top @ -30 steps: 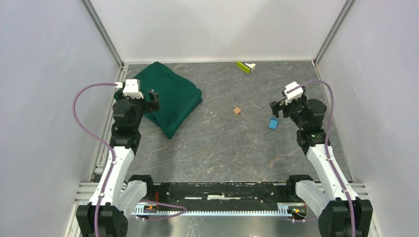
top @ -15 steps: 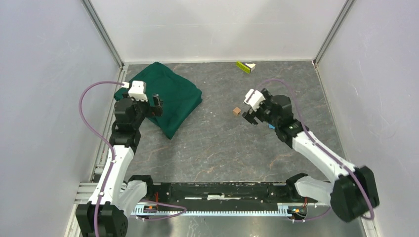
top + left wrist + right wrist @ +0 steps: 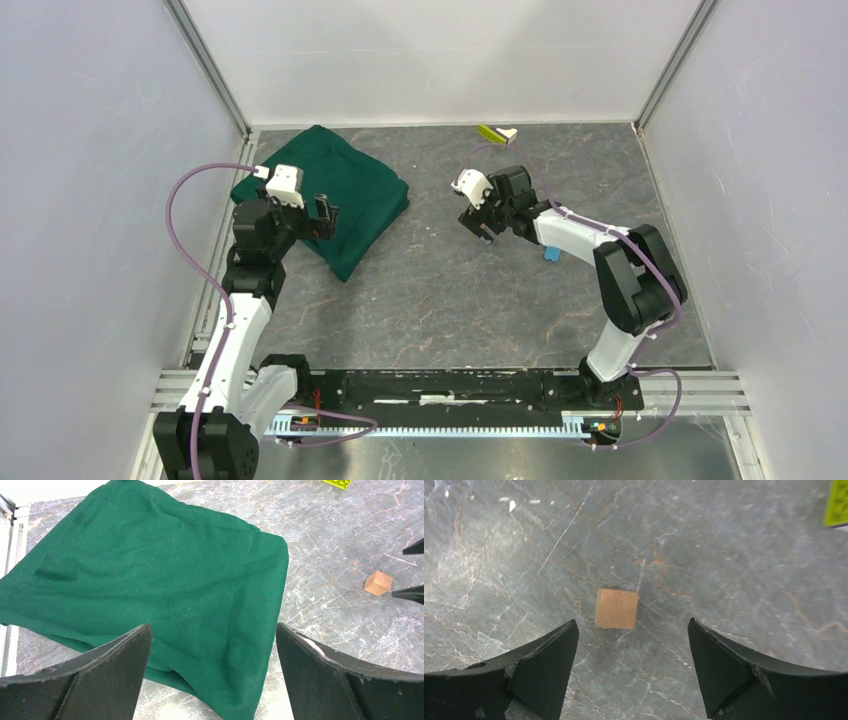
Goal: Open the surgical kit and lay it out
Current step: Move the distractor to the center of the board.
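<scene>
Jaws released, the left gripper [image 3: 212,630] hovers over the surgical kit [image 3: 150,570], a soft green bundle at the far left of the desk [image 3: 450,300]. The cloth looks limp and is probably best pinched at a loose folded edge. The right gripper [image 3: 631,625], jaws likewise released, hangs above a brown block [image 3: 617,609].

No readable text, label, brand, number or sign appears on anything in any of the three views.
</scene>
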Tool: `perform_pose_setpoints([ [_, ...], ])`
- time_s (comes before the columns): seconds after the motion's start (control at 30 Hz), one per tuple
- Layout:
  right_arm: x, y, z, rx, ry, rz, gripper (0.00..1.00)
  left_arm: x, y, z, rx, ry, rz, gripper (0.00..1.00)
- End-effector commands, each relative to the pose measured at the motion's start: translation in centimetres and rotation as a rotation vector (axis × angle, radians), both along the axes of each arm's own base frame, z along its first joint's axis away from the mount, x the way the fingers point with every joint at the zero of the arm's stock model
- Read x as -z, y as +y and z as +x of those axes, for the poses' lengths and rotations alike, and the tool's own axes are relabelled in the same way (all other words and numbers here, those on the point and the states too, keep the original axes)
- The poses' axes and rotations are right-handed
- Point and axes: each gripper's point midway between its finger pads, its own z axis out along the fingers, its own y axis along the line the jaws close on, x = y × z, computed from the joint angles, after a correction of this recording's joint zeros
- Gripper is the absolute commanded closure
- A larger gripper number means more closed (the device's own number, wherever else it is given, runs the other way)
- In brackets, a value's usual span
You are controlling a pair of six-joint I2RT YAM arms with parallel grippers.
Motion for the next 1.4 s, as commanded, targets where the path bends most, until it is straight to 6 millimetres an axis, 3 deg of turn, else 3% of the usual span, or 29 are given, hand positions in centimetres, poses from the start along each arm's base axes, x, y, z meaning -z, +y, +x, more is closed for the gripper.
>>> perform_pose_setpoints([
  [0.0,0.3,1.3,0.2,-0.023,0.057,0.034,0.14,-1.4,-0.3,0.3,0.045,-0.051,0.036,0.0],
  [0.13,1.3,1.7,0.7,-0.03,0.101,0.043,0.2,-1.5,-0.5,0.2,0.052,-0.054,0.033,0.0],
  [0.37,3.6,1.1,3.0,0.013,0.237,0.107,0.52,-1.9,-0.8,-0.1,0.073,-0.064,0.028,0.0],
  [0.73,2.6,-5.8,9.2,0.208,0.165,0.089,0.63,-1.5,-0.8,0.1,0.074,-0.055,0.031,0.0],
  [0.87,1.5,-9.1,13.5,0.334,0.08,0.031,0.67,-1.3,-0.8,0.3,0.074,-0.05,0.032,0.0],
  [0.93,0.1,-10.4,16.7,0.398,0.037,0.034,0.67,-1.2,-0.8,0.3,0.077,-0.047,0.031,0.0],
  [1.0,-0.8,-11.7,19.3,0.451,0.014,0.052,0.63,-1.2,-0.8,0.2,0.078,-0.049,0.035,0.0],
  [1.07,-1.1,-12.2,20.7,0.471,0.011,0.063,0.47,-1.2,-0.8,0.2,0.078,-0.051,0.036,0.0],
  [1.13,-1.4,-12.5,20.4,0.472,0.011,0.061,0.28,-1.2,-0.9,0.2,0.079,-0.051,0.034,0.0],
  [1.2,-1.8,-12.6,19.0,0.459,0.017,0.07,0.08,-1.2,-0.9,0.2,0.081,-0.05,0.034,0.0],
  [1.23,-2.0,-12.7,17.8,0.45,0.027,0.079,0.02,-1.3,-0.9,0.2,0.082,-0.052,0.033,0.0],
  [1.33,-3.5,-13.4,13.4,0.424,0.031,0.11,0.02,-1.3,-1.0,0.2,0.085,-0.052,0.031,0.0],
  [1.37,-3.0,-13.7,11.4,0.42,0.045,0.103,0.02,-1.3,-1.0,0.2,0.087,-0.052,0.03,0.0],
])
